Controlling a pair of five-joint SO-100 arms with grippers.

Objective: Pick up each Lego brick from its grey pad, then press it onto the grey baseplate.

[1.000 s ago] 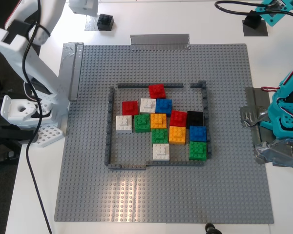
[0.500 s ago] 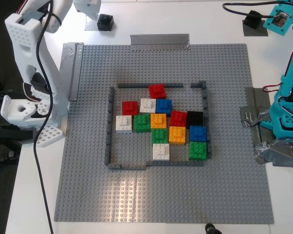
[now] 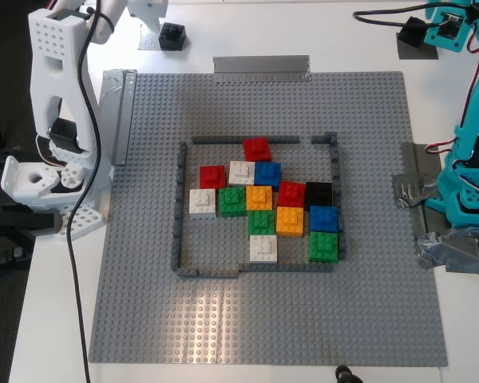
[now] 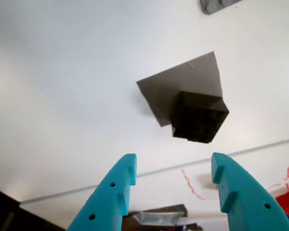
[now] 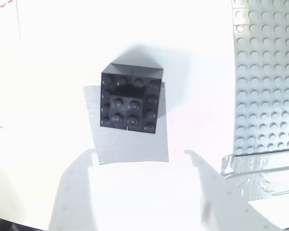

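Up at eleven o'clock in the exterior view, on the white counter point(image 3: 223, 32) just beyond the baseplate's far edge, a small black square 4x4-stud Lego brick point(image 3: 172, 35) sits on a silvery light-grey square pad point(image 3: 151, 40). My second tool point(image 5: 143, 168), white, hangs over it with its fingers spread wide and nothing between them; in the second wrist view the brick point(image 5: 131, 104) rests on the pad's point(image 5: 130, 139) far half, clear of both fingers.

At one o'clock in the exterior view, a second black brick point(image 3: 412, 33) lies on a dark-grey square pad point(image 3: 419, 48). My first tool point(image 4: 173, 183), turquoise, stands above it with its fingers well apart and empty. The first wrist view shows this brick point(image 4: 200, 117) overlapping one edge of its pad point(image 4: 183, 86), ahead of the fingertips and untouched.

The very large square mid-grey studded baseplate point(image 3: 263, 319) fills the middle of the counter. On it a thin dark-grey rectangular brick frame point(image 3: 178, 207) rings a cluster of red, white, blue, green and orange bricks point(image 3: 259, 199), with a third black brick point(image 3: 318, 193) already pressed down at three o'clock of the cluster, just beside a red one. A long silver duct-tape strip point(image 3: 261, 68) lies along the plate's twelve o'clock edge.
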